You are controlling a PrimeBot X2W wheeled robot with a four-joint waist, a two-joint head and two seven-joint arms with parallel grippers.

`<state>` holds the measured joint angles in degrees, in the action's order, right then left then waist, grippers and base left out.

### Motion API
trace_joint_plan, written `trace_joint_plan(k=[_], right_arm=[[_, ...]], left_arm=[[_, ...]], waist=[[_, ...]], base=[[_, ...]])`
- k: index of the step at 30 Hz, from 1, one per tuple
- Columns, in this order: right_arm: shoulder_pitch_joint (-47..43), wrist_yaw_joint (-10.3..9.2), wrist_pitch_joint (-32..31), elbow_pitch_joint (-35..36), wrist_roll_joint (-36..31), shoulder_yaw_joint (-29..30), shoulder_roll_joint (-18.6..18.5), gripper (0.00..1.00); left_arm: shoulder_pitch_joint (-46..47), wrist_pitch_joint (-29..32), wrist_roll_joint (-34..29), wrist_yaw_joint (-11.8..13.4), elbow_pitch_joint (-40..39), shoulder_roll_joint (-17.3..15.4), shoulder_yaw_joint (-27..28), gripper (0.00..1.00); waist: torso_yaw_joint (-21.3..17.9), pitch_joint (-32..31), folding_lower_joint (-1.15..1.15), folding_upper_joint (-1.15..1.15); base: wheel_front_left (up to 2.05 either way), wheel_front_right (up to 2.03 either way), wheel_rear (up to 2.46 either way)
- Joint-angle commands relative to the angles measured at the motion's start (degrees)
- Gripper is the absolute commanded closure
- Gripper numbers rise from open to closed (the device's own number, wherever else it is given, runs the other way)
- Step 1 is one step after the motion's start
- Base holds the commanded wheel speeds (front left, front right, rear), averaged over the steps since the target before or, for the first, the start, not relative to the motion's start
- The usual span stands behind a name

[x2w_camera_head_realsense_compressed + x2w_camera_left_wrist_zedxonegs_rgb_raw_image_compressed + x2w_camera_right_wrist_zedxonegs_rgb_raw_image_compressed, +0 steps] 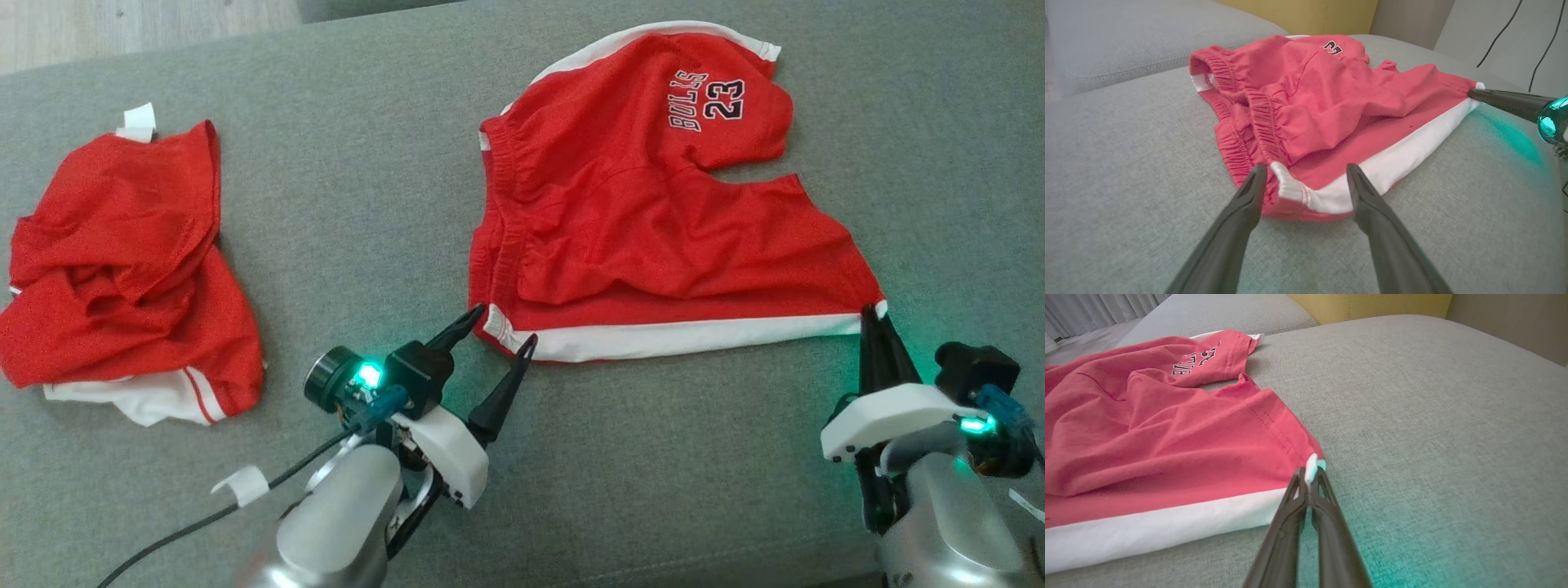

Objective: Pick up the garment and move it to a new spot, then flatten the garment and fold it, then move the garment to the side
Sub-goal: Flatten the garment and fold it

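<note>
The garment [645, 212] is a pair of red shorts with white trim and a "BULLS 23" print, spread on the grey sofa seat. My right gripper [878, 314] is shut on its near right white hem corner [1311, 467]. At the near left corner, by the gathered waistband [1261, 118], my left gripper [504, 327] stands open, its fingers [1251, 192] straddling the white-trimmed corner [1290, 188] without closing on it. The right gripper's dark fingers [1506, 102] pinch the far hem end in the left wrist view.
A second red garment [122, 261] with white trim lies crumpled at the left of the grey sofa seat [367, 188]. A yellow cushion [1372, 304] stands behind. Bare grey fabric lies between the two garments and along the near edge.
</note>
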<state>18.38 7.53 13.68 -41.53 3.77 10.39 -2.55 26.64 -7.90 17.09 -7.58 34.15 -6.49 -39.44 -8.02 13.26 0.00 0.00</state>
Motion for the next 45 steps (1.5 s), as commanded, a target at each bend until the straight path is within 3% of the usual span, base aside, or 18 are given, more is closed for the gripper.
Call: trace_joint_plan(k=[1,10,11,12,13,21,29,36,45], right_arm=[[1.6,-0.04,0.8,1.3,0.5,-1.5,-0.3,1.00],[1.9,-0.04,0.9,0.8,0.9,-2.0,-0.3,1.00],[1.8,-0.04,1.0,0.7,0.9,-2.1,-0.3,1.00],[1.8,-0.04,1.0,0.7,0.9,-2.0,-0.3,1.00],[1.8,-0.04,1.0,0.6,0.8,-2.0,-0.3,1.00],[1.6,-0.04,1.1,2.3,0.4,-1.7,-0.3,1.00],[2.9,-0.04,0.9,11.4,3.0,-4.0,-0.3,1.00],[7.6,-0.04,-5.2,22.4,2.8,-8.0,-0.5,1.00],[17.2,-0.04,-13.1,30.6,6.7,-12.0,-4.1,1.00]], left_arm=[[2.4,0.2,0.6,0.1,-0.9,-0.9,0.7,0.00],[4.3,0.3,2.7,0.1,1.9,-1.3,-1.6,0.00],[4.4,0.0,2.8,0.1,2.0,-1.4,-1.9,0.51],[4.6,-0.5,2.5,0.1,2.0,-1.5,-2.2,0.86],[4.8,-1.1,2.4,0.2,2.0,-1.6,-2.3,1.00],[4.5,-4.8,3.0,1.4,0.5,-1.6,-1.1,1.00],[4.8,-6.7,3.3,2.5,-5.1,-2.6,1.3,1.00],[10.1,-6.9,3.7,2.9,-11.0,-4.9,5.1,1.00],[17.7,-3.8,5.9,3.2,-14.4,-7.8,9.3,1.00]], waist=[[-0.1,0.1,0.00,0.00],[-0.6,0.4,0.00,0.00],[-0.6,0.4,0.00,0.00],[-0.6,0.4,0.00,0.00],[-0.6,0.3,0.00,0.00],[0.4,-0.8,0.00,0.00],[2.1,-3.5,0.00,0.00],[2.9,-6.6,0.00,0.00],[2.6,-12.6,0.00,0.00]], base=[[0.00,0.00,0.00],[0.00,0.00,0.00],[0.00,0.00,0.00],[0.00,0.00,0.00],[0.00,0.00,0.00],[0.00,0.00,0.00],[0.00,0.00,0.00],[0.00,0.00,0.00],[0.00,0.00,0.00]])
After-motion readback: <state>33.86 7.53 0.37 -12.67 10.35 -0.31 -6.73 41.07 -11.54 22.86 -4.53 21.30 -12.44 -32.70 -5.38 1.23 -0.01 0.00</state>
